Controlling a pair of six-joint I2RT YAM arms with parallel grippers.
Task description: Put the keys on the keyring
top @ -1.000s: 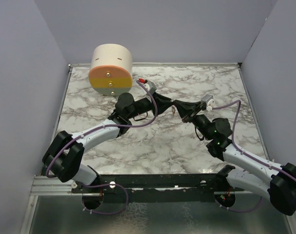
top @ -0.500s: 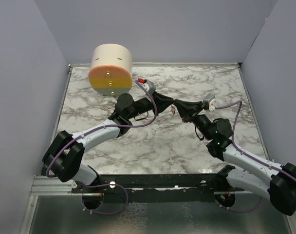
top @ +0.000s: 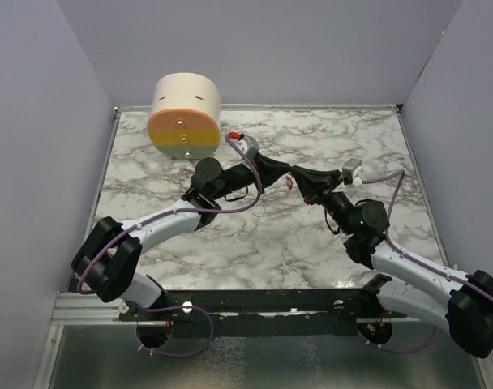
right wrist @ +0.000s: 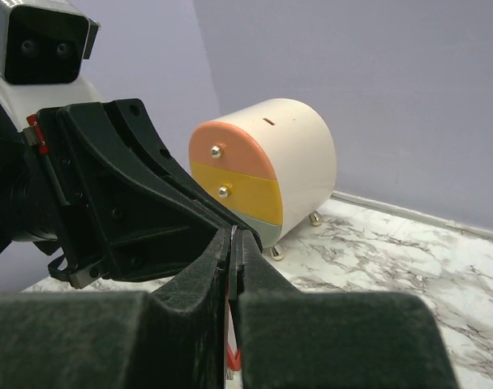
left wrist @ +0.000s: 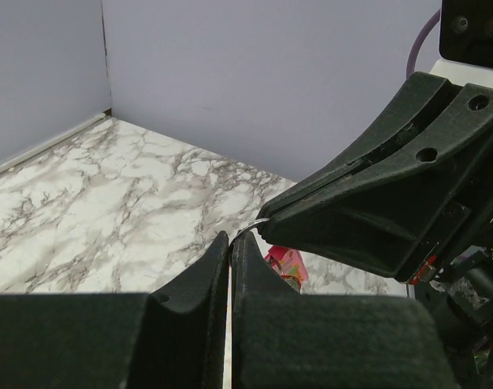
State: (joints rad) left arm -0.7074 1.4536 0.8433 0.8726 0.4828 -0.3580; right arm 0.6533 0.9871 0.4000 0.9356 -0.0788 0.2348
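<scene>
Marble table, arms meeting tip to tip just off centre toward 12 o'clock. Right gripper clamps the keyring wire; left gripper, at its 9 o'clock, has fingers pressed together on it too. Keys cannot be picked out. Opposed pulling could wrench the ring free.

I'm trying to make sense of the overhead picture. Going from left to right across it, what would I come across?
Left arm's big dark joint → round cream drawer box → left tool → right tool, meeting it tip to tip → right arm's big dark joint.
</scene>
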